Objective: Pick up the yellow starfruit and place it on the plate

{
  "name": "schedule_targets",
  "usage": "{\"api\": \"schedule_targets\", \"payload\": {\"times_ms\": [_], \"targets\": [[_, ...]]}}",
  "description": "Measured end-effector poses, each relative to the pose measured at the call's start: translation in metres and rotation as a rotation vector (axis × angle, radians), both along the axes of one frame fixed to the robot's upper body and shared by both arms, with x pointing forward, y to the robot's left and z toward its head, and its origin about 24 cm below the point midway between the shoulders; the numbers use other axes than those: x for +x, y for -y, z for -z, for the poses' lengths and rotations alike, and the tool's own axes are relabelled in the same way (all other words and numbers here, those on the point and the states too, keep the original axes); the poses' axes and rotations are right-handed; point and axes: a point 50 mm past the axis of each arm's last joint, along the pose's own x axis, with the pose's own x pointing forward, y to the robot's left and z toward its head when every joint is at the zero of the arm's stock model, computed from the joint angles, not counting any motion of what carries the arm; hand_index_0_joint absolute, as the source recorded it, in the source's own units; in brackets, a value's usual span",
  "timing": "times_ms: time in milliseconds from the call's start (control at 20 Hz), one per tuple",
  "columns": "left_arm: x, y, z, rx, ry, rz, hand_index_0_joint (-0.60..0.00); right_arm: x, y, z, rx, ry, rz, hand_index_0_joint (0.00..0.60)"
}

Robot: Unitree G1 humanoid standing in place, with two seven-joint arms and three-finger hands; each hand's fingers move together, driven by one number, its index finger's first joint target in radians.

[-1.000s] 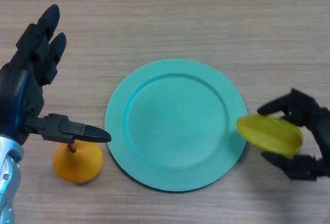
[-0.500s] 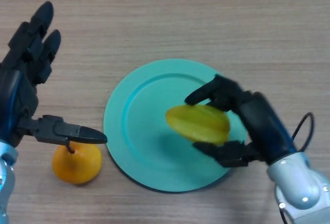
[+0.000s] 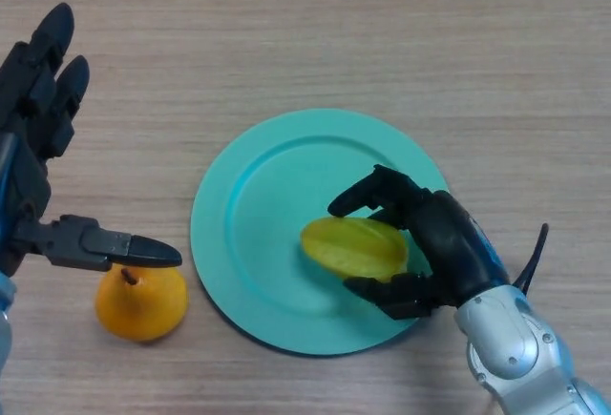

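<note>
The yellow starfruit [image 3: 353,247] is over the middle of the round teal plate [image 3: 263,205], low against its surface; whether it rests on the plate I cannot tell. My right hand [image 3: 434,238] comes in from the lower right, its fingers and thumb curled round the fruit's right end. My left hand [image 3: 33,162] hovers at the far left with straight fingers, its thumb stretched out above an orange pear.
An orange pear [image 3: 141,299] with a short dark stem stands on the wooden table [image 3: 382,33] just left of the plate, under my left thumb.
My right hand carried the starfruit from the plate's right edge to over its centre, then lowered it slightly. My left hand drifted a little to the left.
</note>
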Motion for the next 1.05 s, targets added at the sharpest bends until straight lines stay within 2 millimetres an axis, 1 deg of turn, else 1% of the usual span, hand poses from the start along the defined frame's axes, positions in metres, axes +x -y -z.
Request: {"api": "schedule_targets", "payload": {"times_ms": [100, 150, 200, 250, 300, 400, 500, 600, 700, 800, 900, 1050], "targets": [[0.001, 0.000, 0.000, -0.001, -0.002, -0.001, 0.000, 0.003, 0.001, -0.005, 0.001, -0.012, 0.011, 0.000], [0.002, 0.000, 0.000, 0.001, -0.002, -0.002, 0.000, 0.006, 0.004, -0.010, 0.040, -0.032, 0.015, 0.000], [0.003, 0.000, 0.000, 0.002, -0.002, -0.003, 0.000, 0.011, 0.011, -0.021, 0.092, -0.009, 0.033, 0.000], [0.003, 0.000, 0.000, 0.003, -0.002, -0.002, 0.000, 0.013, 0.016, -0.030, 0.104, 0.021, 0.055, 0.000], [0.003, 0.001, 0.000, 0.004, -0.002, -0.001, 0.000, 0.016, 0.027, -0.041, 0.122, 0.062, 0.087, 0.000], [0.004, 0.003, 0.001, 0.005, -0.004, 0.010, 0.000, 0.015, 0.045, -0.054, 0.144, 0.086, 0.101, 0.000], [0.005, 0.005, 0.001, 0.004, -0.006, 0.016, 0.000, 0.010, 0.060, -0.065, 0.180, 0.111, 0.120, 0.000], [0.004, 0.005, 0.000, 0.006, -0.003, 0.015, 0.000, 0.000, 0.074, -0.071, 0.259, 0.127, 0.144, 0.000], [0.004, 0.005, -0.001, 0.007, 0.002, 0.015, 0.000, -0.012, 0.083, -0.075, 0.350, 0.115, 0.135, 0.000], [0.003, 0.005, 0.000, 0.008, 0.000, 0.015, 0.000, -0.022, 0.086, -0.079, 0.385, 0.123, 0.129, 0.000], [0.003, 0.005, -0.001, 0.010, 0.001, 0.015, 0.000, -0.028, 0.085, -0.078, 0.433, 0.112, 0.107, 0.000], [0.001, 0.006, -0.004, 0.014, 0.018, 0.020, 0.000, -0.031, 0.085, -0.076, 0.444, 0.105, 0.113, 0.000]]}}
